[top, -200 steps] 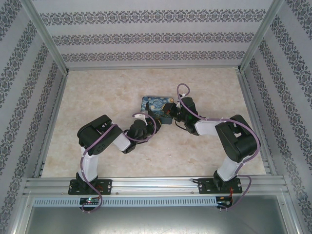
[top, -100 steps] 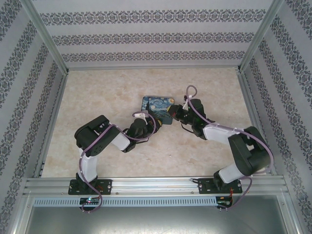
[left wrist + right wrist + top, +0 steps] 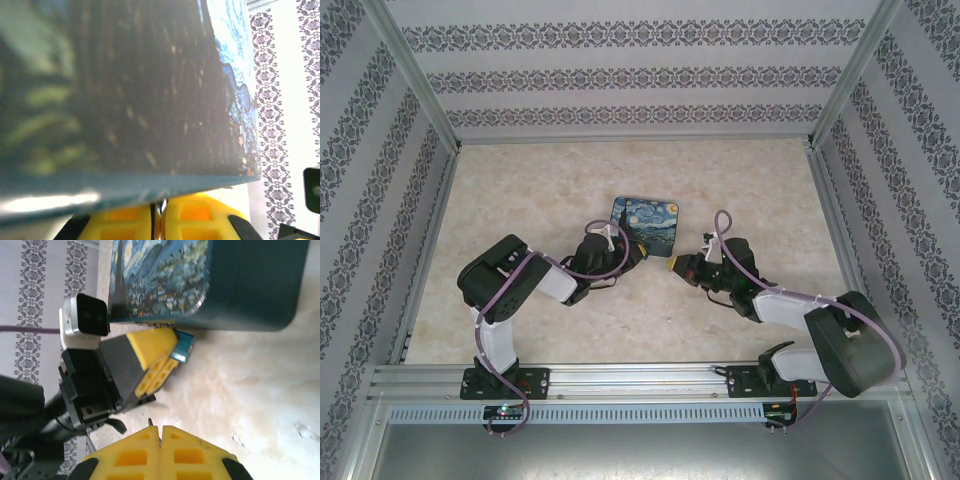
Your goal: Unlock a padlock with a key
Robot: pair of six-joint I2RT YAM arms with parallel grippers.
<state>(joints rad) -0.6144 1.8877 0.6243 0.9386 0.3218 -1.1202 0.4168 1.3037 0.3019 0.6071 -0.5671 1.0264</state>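
The small blue padlock (image 3: pixel 183 346) sits at the tips of my left gripper (image 3: pixel 173 352), whose yellow fingers (image 3: pixel 150 342) are shut on it just below the tin's corner. A thin silvery piece (image 3: pixel 160 207) shows in the slit between those shut fingers in the left wrist view. My right gripper (image 3: pixel 160 429) is shut on the key (image 3: pixel 149 421), whose thin dark tip pokes out past the fingertips. It hangs a short way from the padlock, not touching it. From above, the left gripper (image 3: pixel 623 251) touches the tin's near-left corner and the right gripper (image 3: pixel 674 265) is to its right.
The blue Starry Night tin (image 3: pixel 645 224) stands mid-table, right behind both grippers; its dark side wall (image 3: pixel 125 85) looms close to the left wrist camera. Beige marbled tabletop (image 3: pixel 520 200) lies around it, ringed by patterned walls and an aluminium frame (image 3: pixel 630 378).
The right arm has drawn back from the tin's right side toward the near right, its gripper now lower. The left gripper has stayed against the tin's near-left corner.
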